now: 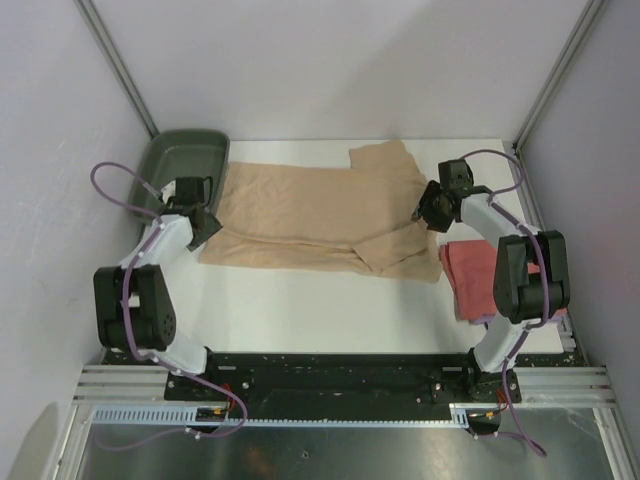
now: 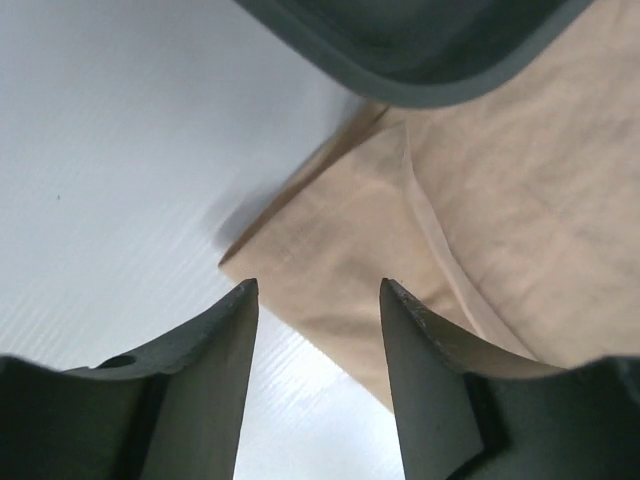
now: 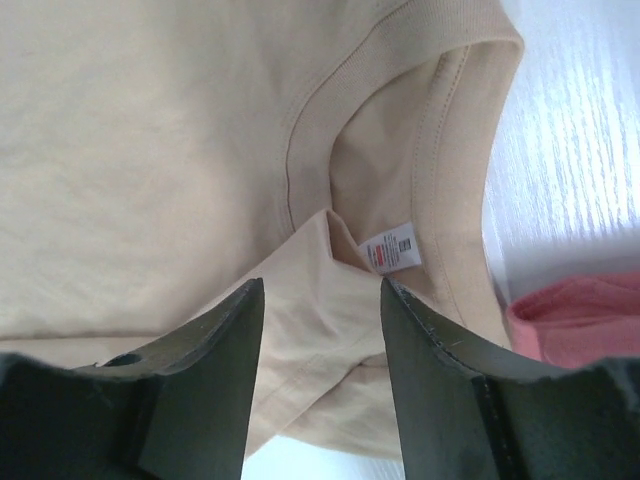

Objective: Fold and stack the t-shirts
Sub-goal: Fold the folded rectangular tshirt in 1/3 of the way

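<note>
The tan t-shirt lies partly folded across the back of the table, a sleeve sticking out at the far right. My left gripper hangs open over its near left corner, holding nothing. My right gripper hangs open over the collar end, where the neck label and a folded sleeve show. The coral-red shirt lies folded at the right, under my right arm; its edge shows in the right wrist view. The lavender shirt peeks out from under it.
A dark green tray stands at the back left corner, its rim just beyond the tan shirt's edge. Grey walls close in the table on three sides.
</note>
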Robot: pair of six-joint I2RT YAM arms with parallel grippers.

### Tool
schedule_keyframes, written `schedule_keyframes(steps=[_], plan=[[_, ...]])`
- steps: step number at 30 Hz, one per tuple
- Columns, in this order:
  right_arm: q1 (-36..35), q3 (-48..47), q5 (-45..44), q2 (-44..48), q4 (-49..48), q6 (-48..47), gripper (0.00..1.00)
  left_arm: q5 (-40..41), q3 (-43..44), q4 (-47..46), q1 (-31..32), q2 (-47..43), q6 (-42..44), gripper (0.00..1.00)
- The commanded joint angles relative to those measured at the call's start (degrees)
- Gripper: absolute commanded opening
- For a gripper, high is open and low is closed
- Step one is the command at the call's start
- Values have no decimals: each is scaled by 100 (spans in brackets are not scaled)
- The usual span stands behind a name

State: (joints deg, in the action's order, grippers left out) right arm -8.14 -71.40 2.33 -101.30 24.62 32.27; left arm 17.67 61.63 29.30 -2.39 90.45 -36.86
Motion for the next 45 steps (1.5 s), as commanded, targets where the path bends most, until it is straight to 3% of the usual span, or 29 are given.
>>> schedule_keyframes(steps=[1, 7, 13, 22, 35, 45], plan=[[-39, -273, -167, 645, 416, -97, 54, -307, -446, -245, -20, -760, -18, 51], [-421, 50, -472, 1175, 787, 117, 36, -686, -805, -488, -15, -665, -267, 20], [-629, 999, -377, 1596, 487, 364, 27, -712, -786, -753, -100, -5, -459, 9], [-500, 2158, -127, 1557, -225, 470, 18, -378, -884, -797, -237, 359, -597, 7], [-88, 3082, -107, 1714, -304, 431, 12, 304, -1157, -325, -371, 101, -755, 10], [-79, 3846, 15, 2768, 173, 550, 11, 408, -1847, -116, -371, -534, -918, 10]])
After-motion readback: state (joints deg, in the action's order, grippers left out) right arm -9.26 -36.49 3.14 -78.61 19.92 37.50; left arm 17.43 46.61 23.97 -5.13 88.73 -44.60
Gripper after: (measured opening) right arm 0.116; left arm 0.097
